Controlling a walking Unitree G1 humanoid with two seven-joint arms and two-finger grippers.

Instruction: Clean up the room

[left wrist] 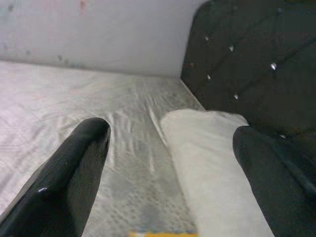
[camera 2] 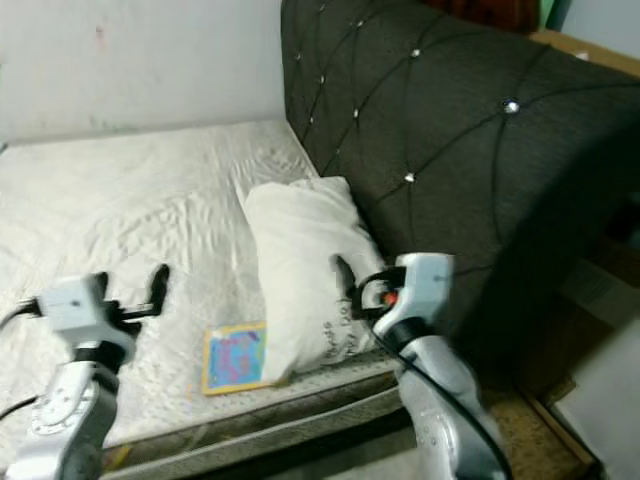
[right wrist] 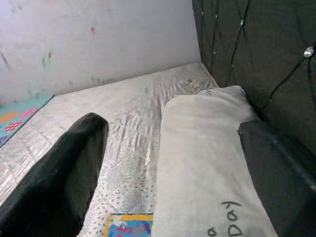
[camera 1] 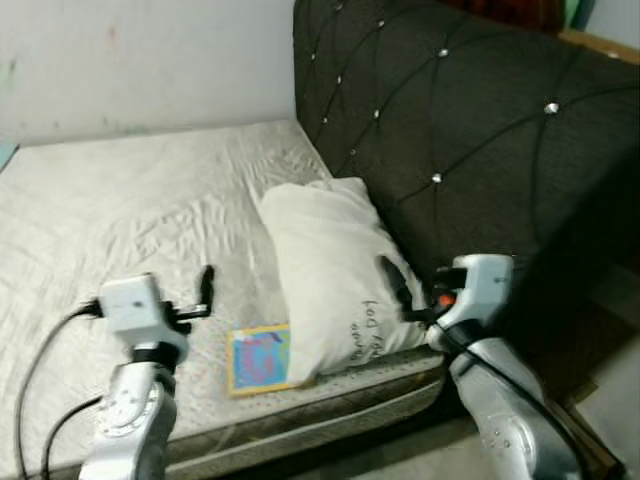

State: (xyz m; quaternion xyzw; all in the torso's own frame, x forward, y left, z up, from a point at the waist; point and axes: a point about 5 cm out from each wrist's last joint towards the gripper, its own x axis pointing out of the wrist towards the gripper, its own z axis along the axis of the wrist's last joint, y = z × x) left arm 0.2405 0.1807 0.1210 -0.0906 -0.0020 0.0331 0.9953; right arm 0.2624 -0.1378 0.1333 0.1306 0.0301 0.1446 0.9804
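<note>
The pillow (camera 1: pixel 335 275) lies on the bed (camera 1: pixel 130 210) against the headboard (camera 1: pixel 460 130), a small book (camera 1: pixel 260 358) just beside its near-left corner. It is judged soft and light, best pinched at a corner. Both the left pincer (left wrist: pixel 170 163) and the right pincer (right wrist: pixel 173 163) are spread wide, with nothing held.

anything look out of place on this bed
A small colourful picture book lies at the near edge of the pale quilted mattress, one corner tucked under the white pillow. The pillow sits skewed against the dark tufted headboard.

One pillow (camera 1: pixel 330 270), one book (camera 1: pixel 259 358), one bed (camera 1: pixel 130 210).
</note>
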